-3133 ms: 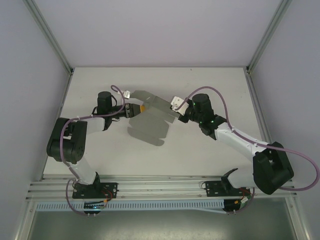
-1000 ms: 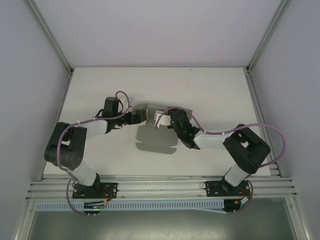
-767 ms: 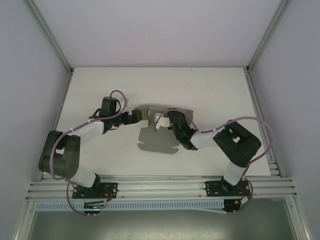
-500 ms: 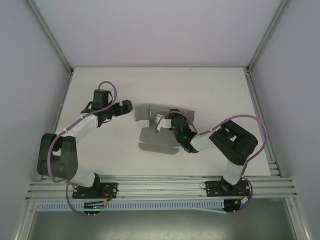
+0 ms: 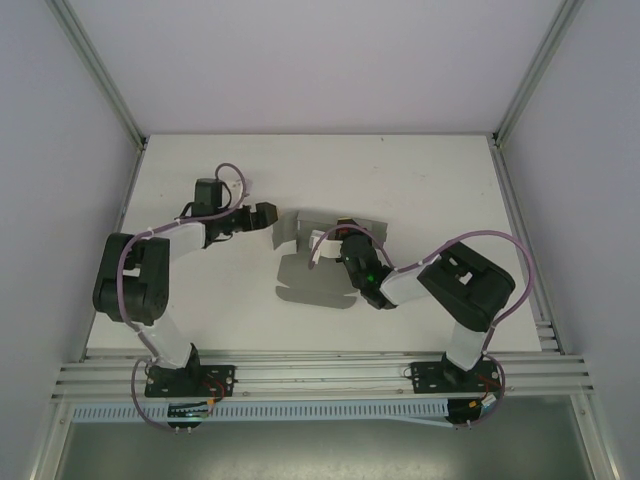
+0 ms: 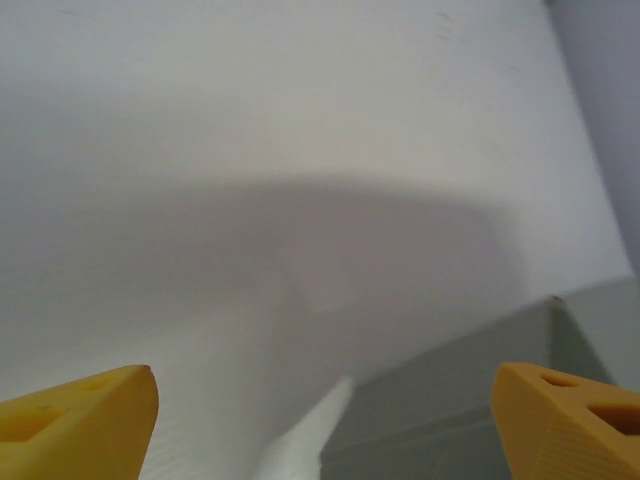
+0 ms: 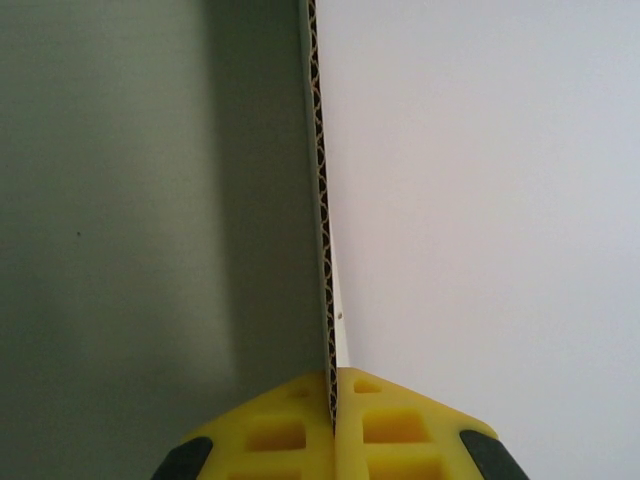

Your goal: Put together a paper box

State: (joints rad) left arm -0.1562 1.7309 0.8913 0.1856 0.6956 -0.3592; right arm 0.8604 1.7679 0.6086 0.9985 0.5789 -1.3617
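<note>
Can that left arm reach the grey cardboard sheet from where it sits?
Probably yes: the open left gripper sits just beside an upturned flap of the grey cardboard sheet. The right gripper pinches another edge.

Matte white worktop [image 5: 430,180], walled in by pale lilac panels [image 5: 320,60] behind it and on both sides, with slanting aluminium posts [image 5: 97,70] rising from its two far corners, grooved aluminium rails [image 5: 320,372] lying along its near edge, and a slotted white cable duct [image 5: 330,410] just nearer than those rails.
</note>
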